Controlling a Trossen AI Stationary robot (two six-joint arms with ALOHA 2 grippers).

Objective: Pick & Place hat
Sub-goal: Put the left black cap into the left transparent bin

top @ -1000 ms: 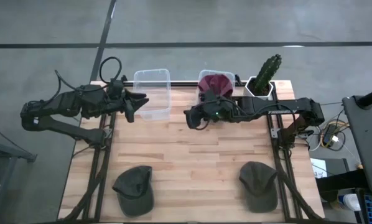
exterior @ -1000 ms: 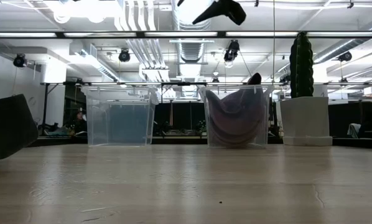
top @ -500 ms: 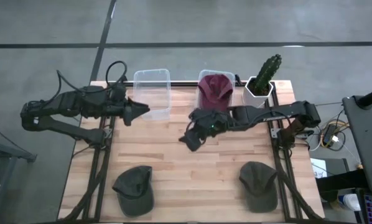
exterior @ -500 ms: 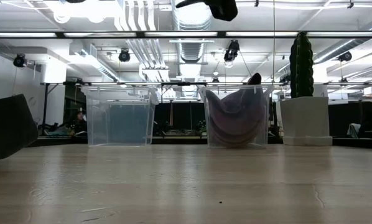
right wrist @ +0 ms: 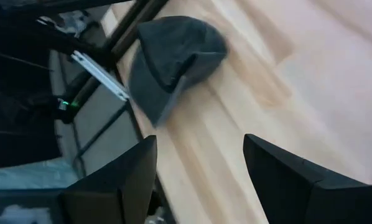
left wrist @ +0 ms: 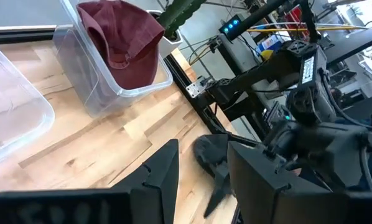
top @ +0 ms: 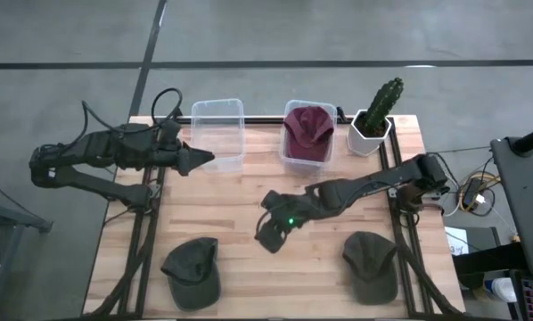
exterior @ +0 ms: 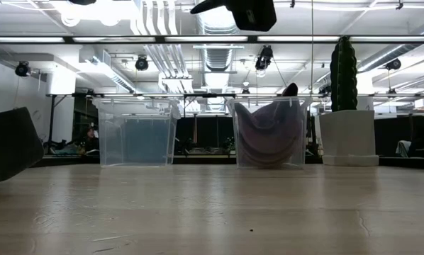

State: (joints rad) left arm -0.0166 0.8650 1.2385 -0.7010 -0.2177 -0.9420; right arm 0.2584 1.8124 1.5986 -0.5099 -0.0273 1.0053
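Observation:
A maroon hat [top: 308, 127] lies in the right clear bin [top: 289, 156], its crown above the rim; it also shows in the left wrist view [left wrist: 120, 37]. Two dark green hats rest flat near the table's near edge, one left [top: 192, 266] and one right [top: 371, 264]. My right gripper [top: 268, 239] hangs open over mid-table, up in the air in the low view [exterior: 230, 8], pointing toward the near-left hat [right wrist: 173, 56]. My left gripper [top: 209, 160] is open [left wrist: 203, 149] beside the empty left bin [top: 217, 132].
A cactus in a white pot [top: 376, 114] stands at the far right corner, beside the maroon hat's bin. Both bins line the far edge. Bare wood lies between the bins and the two green hats. The table frame's dark rails run along both sides.
My right gripper has swung away from above the maroon hat's bin, travelling toward the near edge, staying open and high. The maroon hat stays in its bin, now uncovered.

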